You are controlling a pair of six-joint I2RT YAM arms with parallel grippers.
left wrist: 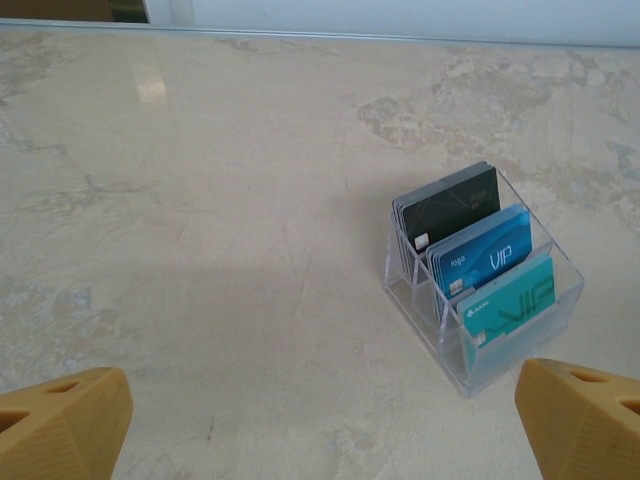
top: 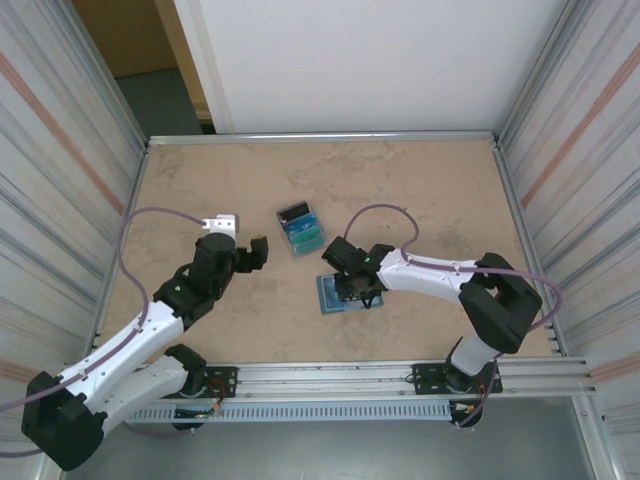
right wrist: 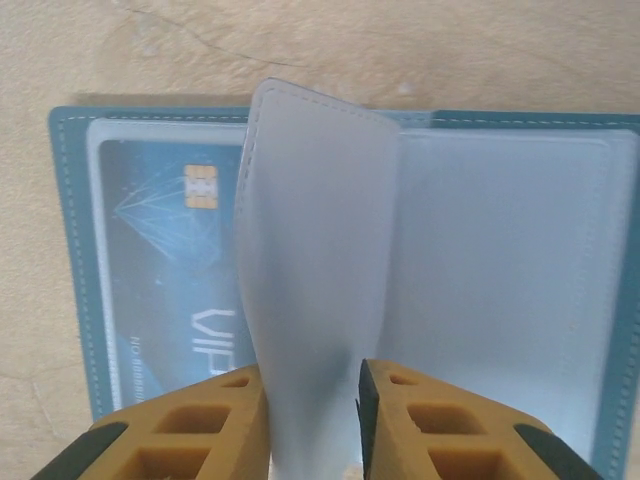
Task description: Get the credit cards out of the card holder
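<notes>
- The card holder (top: 338,296) lies spread flat on the desk (top: 200,180) with its teal cover down and its pale pockets facing up.
- The right jaws are directly over the card holder and nearly together. They have one clear leaf (right wrist: 310,240) of it between the two yellow fingertips (right wrist: 190,435).
- That clear leaf stands up from the card holder's middle fold, slightly bowed, with its rounded top edge free.
- Left of the raised leaf, a pocketed card (right wrist: 165,265) sits inside the card holder. It is blue with a gold chip and "VIP" lettering, and it is fully under the clear pocket.
- Right of the leaf, the card holder's other side shows only pale grey-blue. I cannot tell whether anything sits in that pocket.
- The left jaws hang above the desk well to the left of the card holder, spread wide and gripping nothing. In the left wrist view one yellow fingertip (left wrist: 60,420) sits at each bottom corner, with bare desk between them.
- A clear rack (left wrist: 530,350) stands on the desk just beyond the card holder and a little to its left, apart from it.
- The rack holds a black card (left wrist: 450,208), a bright blue card (left wrist: 490,252) and a teal card (left wrist: 512,302). They sit one behind another, each leaning in its own slot.
</notes>
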